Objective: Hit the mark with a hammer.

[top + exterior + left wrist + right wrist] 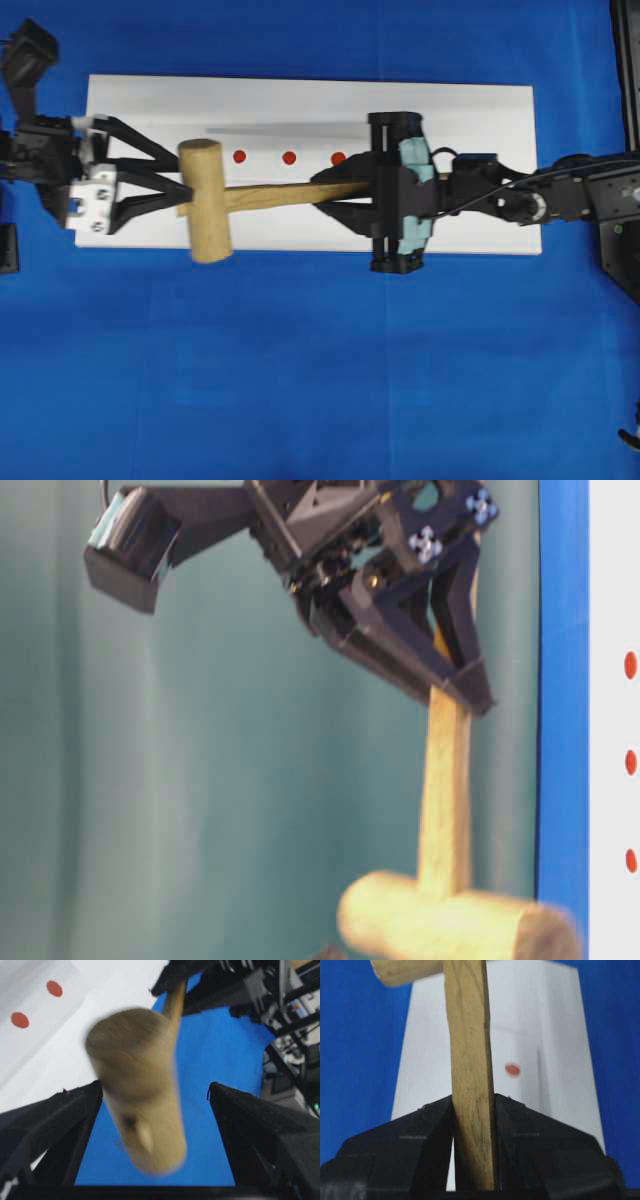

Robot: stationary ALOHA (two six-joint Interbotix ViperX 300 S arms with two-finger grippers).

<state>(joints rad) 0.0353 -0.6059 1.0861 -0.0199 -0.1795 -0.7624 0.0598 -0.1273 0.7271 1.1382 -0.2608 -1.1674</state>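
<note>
The right end effector (345, 195) is clamped on the handle of the hammer (205, 200). The left end effector (165, 185), at nine o'clock, has its fingers spread apart around the head, not gripping.

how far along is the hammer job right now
Done: the handover looks finished, since the right pincer is clamped on the handle of the hammer and the left pincer stands open around the head without gripping it. In hand: the hammer is held up above the white board. Left: striking one of the red marks; no hit shows yet.
</note>
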